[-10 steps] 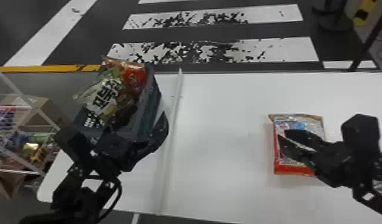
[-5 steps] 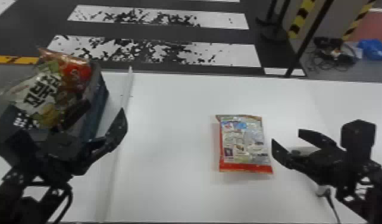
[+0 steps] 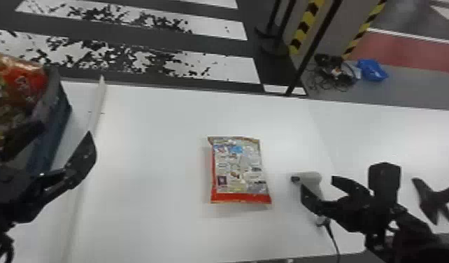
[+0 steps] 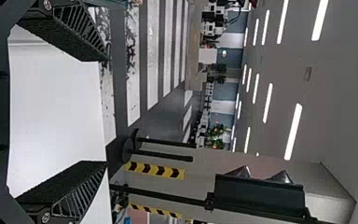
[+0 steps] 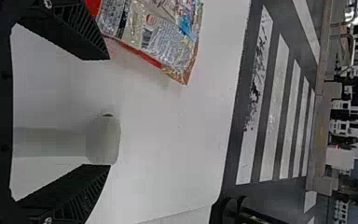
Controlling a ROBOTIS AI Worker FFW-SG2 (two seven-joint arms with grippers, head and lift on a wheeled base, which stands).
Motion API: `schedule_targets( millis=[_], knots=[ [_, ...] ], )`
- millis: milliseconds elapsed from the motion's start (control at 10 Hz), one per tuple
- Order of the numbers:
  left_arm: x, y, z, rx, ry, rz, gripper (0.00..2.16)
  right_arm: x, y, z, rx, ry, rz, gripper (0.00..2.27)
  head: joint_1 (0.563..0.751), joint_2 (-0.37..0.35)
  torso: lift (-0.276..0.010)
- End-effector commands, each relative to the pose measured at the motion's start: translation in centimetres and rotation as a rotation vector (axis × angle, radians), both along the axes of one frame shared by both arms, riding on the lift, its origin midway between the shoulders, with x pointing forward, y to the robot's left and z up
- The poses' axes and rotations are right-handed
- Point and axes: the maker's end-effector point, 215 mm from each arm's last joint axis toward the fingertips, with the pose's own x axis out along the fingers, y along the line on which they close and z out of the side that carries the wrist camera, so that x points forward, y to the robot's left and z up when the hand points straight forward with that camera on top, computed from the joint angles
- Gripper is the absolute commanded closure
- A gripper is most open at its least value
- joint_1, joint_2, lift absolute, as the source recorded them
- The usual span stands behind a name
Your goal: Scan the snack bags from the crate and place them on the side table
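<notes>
Red edges the print-covered snack bag, fingers apart on left end effector and right end effector.

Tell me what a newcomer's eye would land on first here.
Probably the red-edged snack bag, lying alone mid-view on the bare white tabletop. Next, the crate at the head view's left edge, heaped with glossy, colorful snack bags. Then the pale corded scanner, right of the single bag, beside the right gripper with its jaws open.
</notes>
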Motion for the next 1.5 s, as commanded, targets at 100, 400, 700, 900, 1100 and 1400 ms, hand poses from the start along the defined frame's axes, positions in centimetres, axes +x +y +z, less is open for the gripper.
schedule_targets(
  millis=[100,400,700,900,1100,1400],
  knots=[
    [-0.1,-0.1,-0.8,-0.006,0.015,0.0,0.08,-1.3,-1.5,-2.9,0.013,0.065,-0.009,0.05,0.695,-0.274,-0.094],
    [-0.2,-0.1,-0.8,-0.01,0.015,-0.001,0.08,-1.1,-2.4,-5.4,0.028,0.125,-0.01,0.06,0.695,-0.297,-0.094],
    [-0.2,0.0,-1.3,-0.012,0.022,0.002,0.08,-0.4,-3.2,-6.9,0.025,0.196,-0.013,0.79,0.695,-0.308,-0.094],
    [-0.2,0.0,-1.3,-0.01,0.023,0.002,0.08,-0.4,-3.1,-7.6,0.035,0.217,-0.02,2.02,0.695,-0.31,-0.094],
    [-0.2,-0.1,-1.4,-0.009,0.026,-0.001,0.08,-0.2,-2.9,-7.4,0.046,0.208,-0.019,2.18,0.695,-0.309,-0.094],
    [-0.2,-0.1,-1.4,-0.008,0.025,-0.001,0.08,-0.4,-0.3,-4.1,0.064,0.14,0.016,2.24,0.695,-0.303,-0.094]
  ],
)
